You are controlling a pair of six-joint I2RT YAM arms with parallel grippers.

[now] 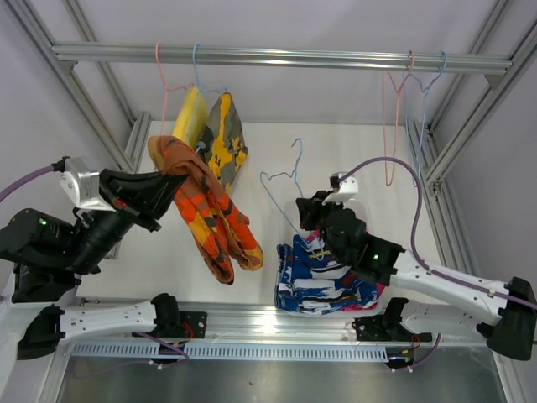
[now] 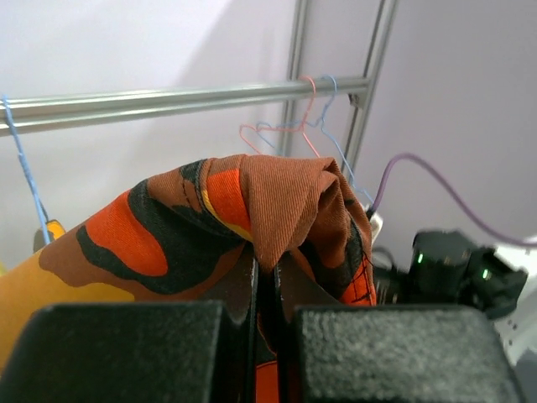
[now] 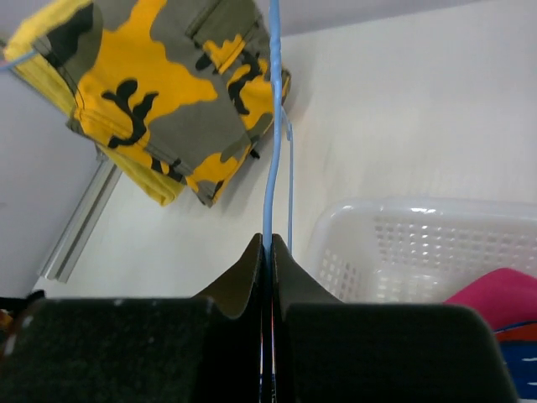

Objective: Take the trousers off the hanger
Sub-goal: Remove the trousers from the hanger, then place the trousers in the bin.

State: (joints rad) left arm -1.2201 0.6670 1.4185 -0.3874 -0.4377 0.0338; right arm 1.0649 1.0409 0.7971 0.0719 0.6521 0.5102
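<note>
The left gripper (image 2: 267, 285) was clamped shut on a bunched fold of the orange camouflage trousers (image 1: 220, 225), which drooped free above the worktop (image 1: 352, 159). They looked already off their hanger, while the olive-yellow camouflage trousers (image 1: 225, 141) and plain yellow trousers (image 1: 189, 117) hung from the rail (image 1: 294, 57) behind. The right gripper (image 1: 304, 210) was pinched closed on the wire of a bare blue hanger (image 1: 281, 178), probably to steady it, beside the basket (image 3: 394, 243) holding the blue patterned trousers (image 1: 319, 281) and the magenta-pink trousers (image 3: 502, 298).

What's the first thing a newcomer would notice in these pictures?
The orange camouflage trousers, bunched in the left fingers and dangling at centre-left. Next, the right fingers pinching a bare blue hanger near a white basket. Behind, olive camouflage trousers and yellow trousers hang from the rail.
</note>
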